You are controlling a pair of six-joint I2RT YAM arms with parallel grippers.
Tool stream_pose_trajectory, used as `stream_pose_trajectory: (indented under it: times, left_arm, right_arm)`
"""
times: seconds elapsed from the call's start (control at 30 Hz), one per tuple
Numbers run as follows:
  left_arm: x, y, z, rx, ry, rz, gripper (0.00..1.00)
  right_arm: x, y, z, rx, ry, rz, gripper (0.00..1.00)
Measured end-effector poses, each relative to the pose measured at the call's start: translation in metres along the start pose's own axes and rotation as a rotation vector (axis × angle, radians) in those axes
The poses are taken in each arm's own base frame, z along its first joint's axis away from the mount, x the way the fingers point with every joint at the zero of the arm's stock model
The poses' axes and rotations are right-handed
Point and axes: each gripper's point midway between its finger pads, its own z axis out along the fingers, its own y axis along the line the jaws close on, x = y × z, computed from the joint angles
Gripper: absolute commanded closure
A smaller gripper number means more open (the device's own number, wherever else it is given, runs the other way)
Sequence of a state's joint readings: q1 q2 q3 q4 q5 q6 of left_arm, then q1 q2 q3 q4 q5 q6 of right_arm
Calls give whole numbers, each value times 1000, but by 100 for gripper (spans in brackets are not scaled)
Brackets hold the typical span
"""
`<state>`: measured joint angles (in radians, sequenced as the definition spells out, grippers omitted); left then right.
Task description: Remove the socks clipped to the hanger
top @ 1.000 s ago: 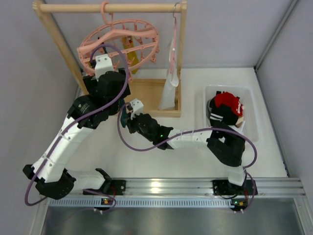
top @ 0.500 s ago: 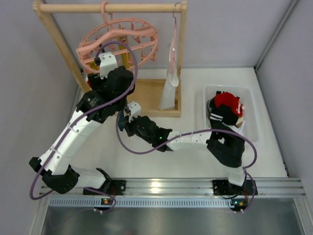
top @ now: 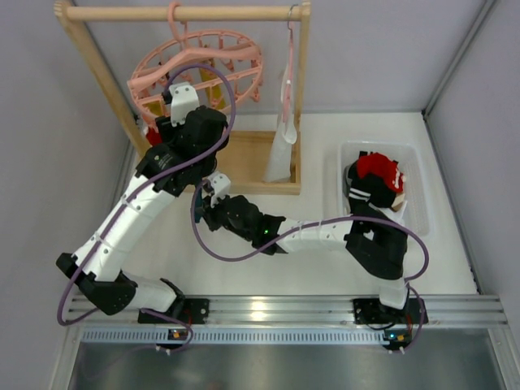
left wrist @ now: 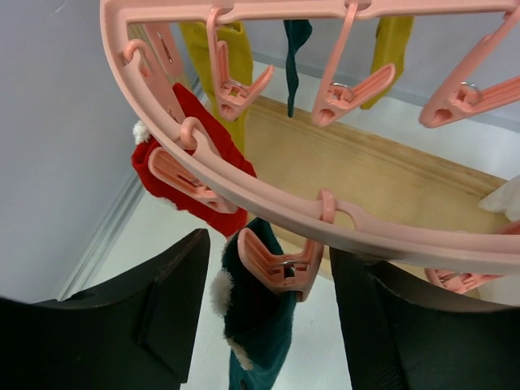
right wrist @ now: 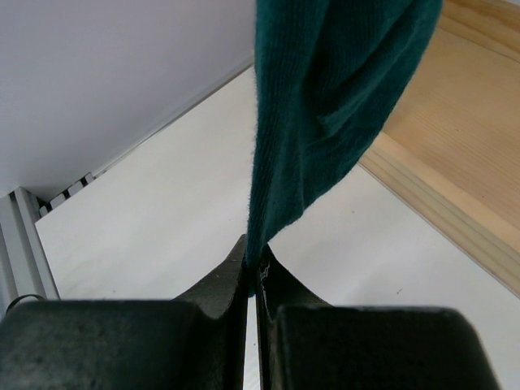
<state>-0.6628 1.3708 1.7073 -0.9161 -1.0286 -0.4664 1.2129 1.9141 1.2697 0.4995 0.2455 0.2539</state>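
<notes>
My left arm (top: 130, 215) reaches forward and up, the left gripper (left wrist: 272, 313) with jaws well apart. My right arm (top: 317, 231) stretches low across to the left, the right gripper (right wrist: 252, 272) pinched tight on a teal sock (right wrist: 325, 97).

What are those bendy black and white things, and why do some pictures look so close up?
They are two robot arms, a left arm and a right arm, bolted to a white table. The wide picture comes from a camera overhead. The close ones come from little cameras on the wrists, so each hand's black fingers show. The job is unclipping socks from the round pink hanger on the wooden rack. The left hand has its fingers open on either side of a pink clip gripping a teal sock. The right hand pinches what looks like that sock's bottom edge. A white tub on the table holds a red sock.
</notes>
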Motion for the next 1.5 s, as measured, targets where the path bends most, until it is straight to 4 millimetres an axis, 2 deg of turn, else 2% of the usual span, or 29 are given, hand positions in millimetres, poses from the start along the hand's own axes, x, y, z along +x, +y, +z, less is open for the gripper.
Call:
stream_pose_trajectory:
  times: [0.13,0.17,0.27,0.37,0.4,0.53,0.7,0.73,0.77,0.83,0.87,0.93,0.97,1.07,1.1,1.2,1.3,1.5]
  left_arm:
    - [-3,-2,1,11,-6,-6,46]
    - [-4,-2,2,10,-8,-6,52]
    - [-5,-1,5,9,-8,-9,54]
    - [-6,0,7,8,-6,-14,62]
    - [-6,0,8,9,-6,-11,72]
    - [-6,-4,10,18,-5,-11,81]
    - [-4,-7,11,29,1,-8,77]
    - [-4,-8,11,35,3,-9,72]
    - [-4,-9,11,41,5,-10,64]
    - [-3,-12,10,59,11,-10,52]
    - [-3,-14,9,71,16,-12,41]
    - [-2,-17,7,102,25,-18,34]
    - [-2,-18,5,119,29,-21,24]
    - [-3,-17,-3,166,34,-42,10]
    - [-3,-15,-7,183,33,-51,3]
    - [-6,-6,-21,243,28,-85,2]
    - [-2,11,-36,288,20,-105,2]
    - [21,49,-53,300,-1,-98,2]
  right_arm:
    - [0,4,-1,-14,0,-8,100]
    - [0,5,-1,-15,0,-8,100]
    - [1,7,-1,-20,2,-10,100]
    - [1,7,-1,-22,2,-11,100]
    - [1,8,-1,-22,2,-11,100]
    - [1,9,-2,-24,2,-11,100]
    - [3,7,-12,-25,6,-13,100]
    - [4,5,-16,-24,8,-14,100]
    - [5,3,-22,-22,11,-17,100]
    - [7,-3,-37,-13,18,-24,100]
    - [8,-6,-45,-8,21,-27,100]
    - [9,-17,-69,18,28,-39,100]
    - [7,-23,-81,33,26,-45,100]
    - [-7,-40,-115,101,10,-56,100]
    - [-14,-49,-127,138,5,-58,100]
    - [-34,-77,-159,263,-6,-66,100]
    - [-49,-112,-192,384,-5,-63,100]
    - [-79,-206,-273,692,-44,-15,100]
